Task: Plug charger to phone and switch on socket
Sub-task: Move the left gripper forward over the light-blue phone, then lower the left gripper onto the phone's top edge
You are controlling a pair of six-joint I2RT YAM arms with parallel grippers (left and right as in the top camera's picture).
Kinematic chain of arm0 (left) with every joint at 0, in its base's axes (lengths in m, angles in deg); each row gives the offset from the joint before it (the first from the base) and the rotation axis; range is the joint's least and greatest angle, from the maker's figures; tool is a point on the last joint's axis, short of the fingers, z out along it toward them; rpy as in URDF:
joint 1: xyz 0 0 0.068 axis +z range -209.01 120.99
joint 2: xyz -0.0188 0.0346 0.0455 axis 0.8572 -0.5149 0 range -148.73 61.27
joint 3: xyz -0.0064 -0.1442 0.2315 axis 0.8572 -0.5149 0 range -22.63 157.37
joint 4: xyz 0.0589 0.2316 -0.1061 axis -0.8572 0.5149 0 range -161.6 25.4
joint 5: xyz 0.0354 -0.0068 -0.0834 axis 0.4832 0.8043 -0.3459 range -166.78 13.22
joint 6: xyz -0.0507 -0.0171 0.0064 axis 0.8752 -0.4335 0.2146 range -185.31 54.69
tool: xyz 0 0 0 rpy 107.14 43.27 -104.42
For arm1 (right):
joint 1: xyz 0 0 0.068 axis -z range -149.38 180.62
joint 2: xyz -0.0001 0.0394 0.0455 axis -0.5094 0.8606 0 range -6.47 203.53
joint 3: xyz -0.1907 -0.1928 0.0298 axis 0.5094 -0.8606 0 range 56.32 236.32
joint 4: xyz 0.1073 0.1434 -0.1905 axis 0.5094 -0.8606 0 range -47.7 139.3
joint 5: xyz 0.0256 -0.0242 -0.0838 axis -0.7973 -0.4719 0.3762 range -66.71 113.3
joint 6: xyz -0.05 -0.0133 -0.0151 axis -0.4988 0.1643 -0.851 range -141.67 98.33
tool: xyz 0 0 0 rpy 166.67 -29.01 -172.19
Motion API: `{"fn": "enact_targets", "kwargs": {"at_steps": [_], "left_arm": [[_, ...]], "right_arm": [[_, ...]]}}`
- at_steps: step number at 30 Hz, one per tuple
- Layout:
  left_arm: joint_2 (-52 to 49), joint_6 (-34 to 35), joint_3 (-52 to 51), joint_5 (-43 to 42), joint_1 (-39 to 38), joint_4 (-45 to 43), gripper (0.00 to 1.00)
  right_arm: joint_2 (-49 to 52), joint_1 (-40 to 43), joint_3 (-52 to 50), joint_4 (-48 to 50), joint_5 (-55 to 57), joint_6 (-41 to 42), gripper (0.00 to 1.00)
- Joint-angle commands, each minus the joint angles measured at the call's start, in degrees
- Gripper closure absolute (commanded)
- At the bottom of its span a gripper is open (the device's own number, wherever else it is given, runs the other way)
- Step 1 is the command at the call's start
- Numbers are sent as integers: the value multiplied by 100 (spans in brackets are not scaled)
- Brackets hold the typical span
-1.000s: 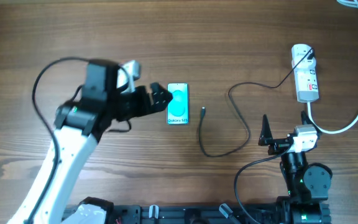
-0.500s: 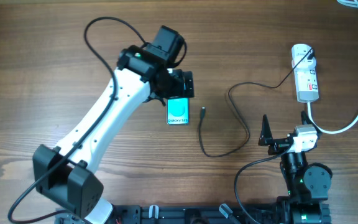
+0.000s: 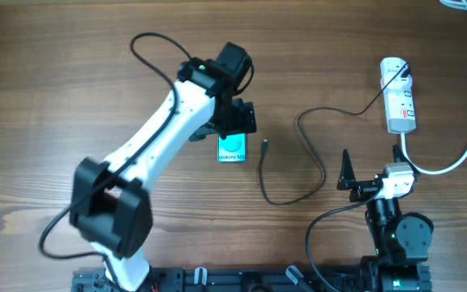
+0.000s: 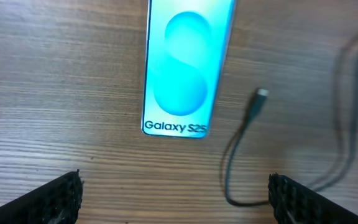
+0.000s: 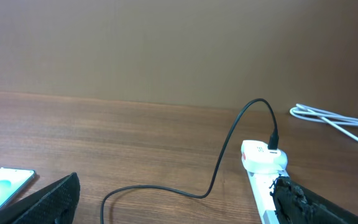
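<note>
From above, the left claw (image 3: 235, 123) hangs over the upper end of the phone (image 3: 232, 148) at the middle of the table (image 3: 71, 49), hiding part of the screen. Only the left wrist camera shows that this claw is spread wide. Its fingers (image 4: 51, 198) sit in the two lower corners with bare wood between them, and the phone lies flat at upper centre with nothing touching it.

The charger (image 3: 324, 166) loops across the centre right of the overhead frame. Its tip (image 3: 264, 146) lies just right of the phone, apart from it. Its plug (image 3: 402, 75) stands in the socket (image 3: 397, 101) at upper right.

We see the right claw (image 3: 347, 170) at lower right as two dark spikes standing apart. Its own wrist camera shows it spread and gripping nothing.

A white cord (image 3: 460, 158) curves from the socket toward the right edge. Wood lies open left of the phone and along the top. The cable loop fills the space between the phone and the right claw.
</note>
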Motion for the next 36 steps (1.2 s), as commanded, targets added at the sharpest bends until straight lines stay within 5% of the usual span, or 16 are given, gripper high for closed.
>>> {"fn": "enact_targets", "kwargs": {"at_steps": [1, 8, 16, 36], "left_arm": [[-260, 109, 90, -42, -98, -17, 0], [-313, 0, 369, -216, -72, 225, 1], [-817, -435, 1945, -13, 125, 1539, 0], [-1766, -264, 1943, 361, -15, 584, 0]], "right_arm": [[-31, -22, -7, 15, 74, -111, 0], [-31, -22, -7, 15, 76, -109, 0], [-31, -22, -7, 15, 74, -109, 0], [-31, -22, -7, 15, 74, -109, 0]]}}
